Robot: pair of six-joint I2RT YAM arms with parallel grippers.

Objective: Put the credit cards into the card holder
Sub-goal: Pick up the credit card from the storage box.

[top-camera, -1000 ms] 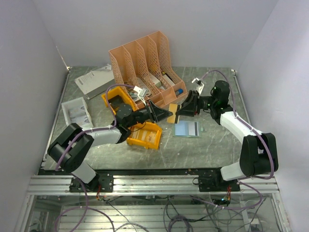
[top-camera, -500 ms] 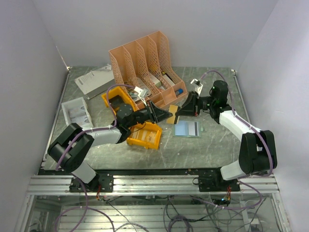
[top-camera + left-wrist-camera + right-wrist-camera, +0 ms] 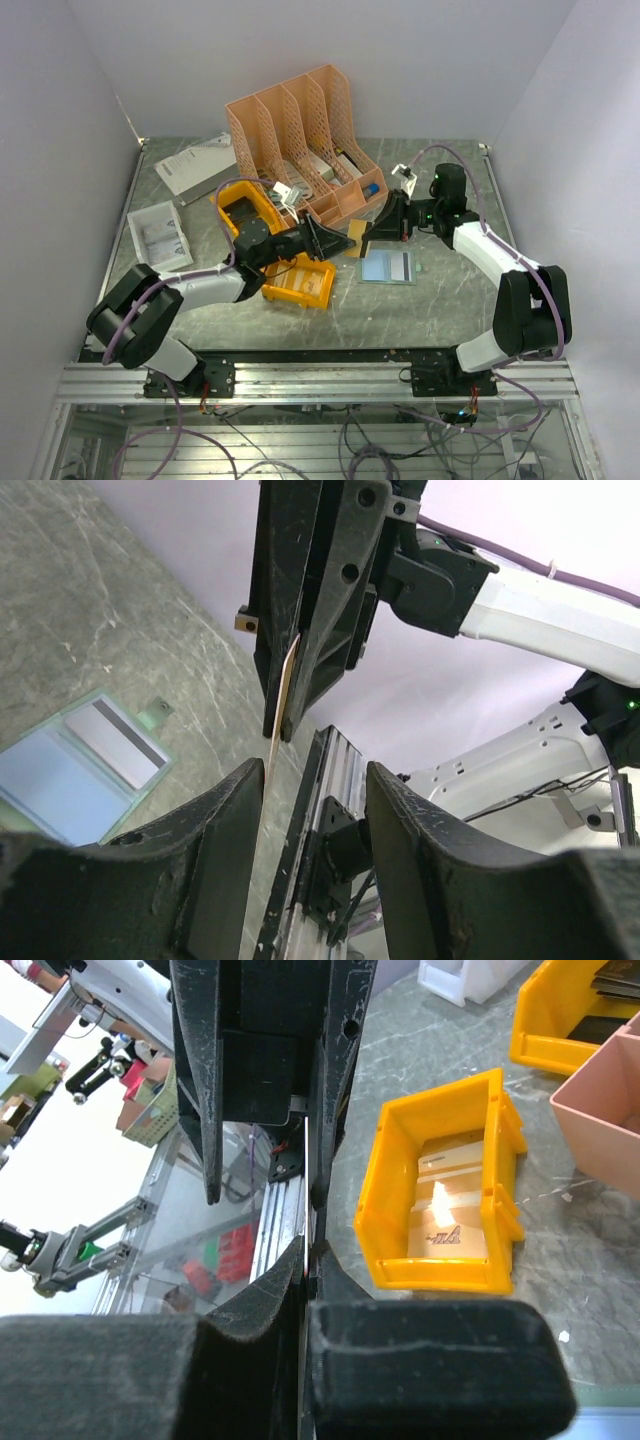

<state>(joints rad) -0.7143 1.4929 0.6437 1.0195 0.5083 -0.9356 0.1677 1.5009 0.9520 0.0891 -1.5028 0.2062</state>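
A tan-brown credit card [image 3: 355,232] hangs upright over the table between both arms. My right gripper [image 3: 374,228] is shut on it; in the left wrist view the card [image 3: 282,700] shows edge-on below the right jaws. My left gripper [image 3: 333,238] stands open, with the card's lower edge close beside one finger [image 3: 225,820]. In the right wrist view my right gripper [image 3: 310,1260] is pressed shut on the thin card. The card holder [image 3: 387,266] lies open on the table under the card, its light blue inside up, and a pale striped card [image 3: 120,742] rests on it.
A pink-orange file rack [image 3: 300,130] stands at the back. One yellow bin [image 3: 300,282] sits under my left arm and another [image 3: 245,205] lies behind it. A white tray [image 3: 160,232] and a grey booklet [image 3: 195,165] lie at the left.
My right gripper has closed on the tan card. My left gripper, shut on that card a second ago, has opened and let it go. Both arms have barely shifted.
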